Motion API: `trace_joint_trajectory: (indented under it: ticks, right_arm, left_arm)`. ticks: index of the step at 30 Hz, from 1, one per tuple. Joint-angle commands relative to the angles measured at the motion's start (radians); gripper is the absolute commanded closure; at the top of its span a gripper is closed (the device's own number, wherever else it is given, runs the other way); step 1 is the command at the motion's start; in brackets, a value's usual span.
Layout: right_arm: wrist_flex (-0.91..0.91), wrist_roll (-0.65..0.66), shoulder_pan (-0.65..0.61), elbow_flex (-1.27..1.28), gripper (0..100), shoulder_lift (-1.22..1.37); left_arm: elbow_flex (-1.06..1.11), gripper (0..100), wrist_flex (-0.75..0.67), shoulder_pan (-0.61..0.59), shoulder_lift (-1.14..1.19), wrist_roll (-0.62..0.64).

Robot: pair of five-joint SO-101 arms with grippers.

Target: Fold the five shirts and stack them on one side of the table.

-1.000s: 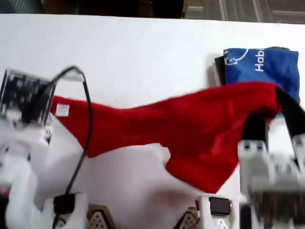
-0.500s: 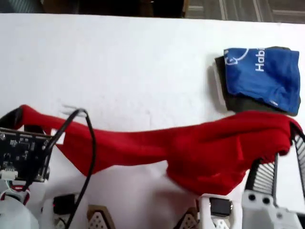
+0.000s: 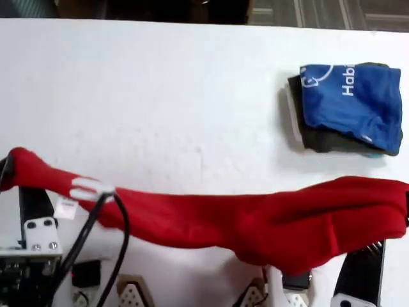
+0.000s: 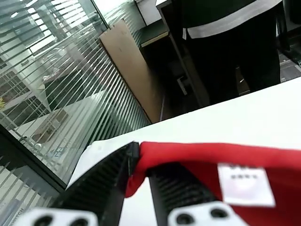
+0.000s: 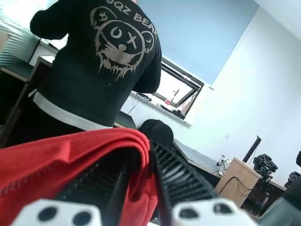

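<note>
A red shirt (image 3: 243,220) hangs stretched across the near side of the table, held up at both ends. My left gripper (image 3: 13,167) is shut on its left end, where a white label (image 3: 65,208) shows. In the left wrist view the black fingers (image 4: 176,188) pinch the red cloth (image 4: 197,153). My right gripper (image 3: 402,204) is shut on the right end. In the right wrist view its ribbed fingers (image 5: 176,176) clamp the red fabric (image 5: 56,155). A folded blue shirt (image 3: 351,102) lies on top of a dark folded one (image 3: 307,137) at the far right.
The white table (image 3: 179,96) stretches wide behind the red shirt. A black cable (image 3: 105,220) loops over the left arm. The arm bases (image 3: 134,294) sit at the near edge.
Both grippers have pulled the red shirt toward the near edge and apart. It now hangs as a long band, off the blue stack it was overlapping.
</note>
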Motion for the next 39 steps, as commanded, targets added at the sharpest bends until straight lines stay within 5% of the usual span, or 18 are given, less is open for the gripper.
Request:
trace_joint_trajectory:
  ticks: [1,8,16,24,39]
  right_arm:
    - [0.001,0.0,0.008,0.028,97.9,0.061]
    - [-0.104,-0.035,-0.094,0.249,97.9,0.24]
    - [-0.409,-0.037,-0.13,0.569,97.9,0.499]
    - [-0.667,-0.026,-0.099,0.618,97.9,0.803]
    - [-0.69,-0.028,-0.079,0.566,97.9,1.148]
  left_arm:
    - [0.008,97,0.008,-0.006,0.008,0.011]
    - [0.265,97,-0.147,-0.003,0.175,0.011]
    - [0.277,97,-0.354,0.005,0.586,0.011]
    - [0.237,97,-0.58,0.077,0.931,0.011]
    - [-0.377,97,-0.391,0.08,1.594,0.011]
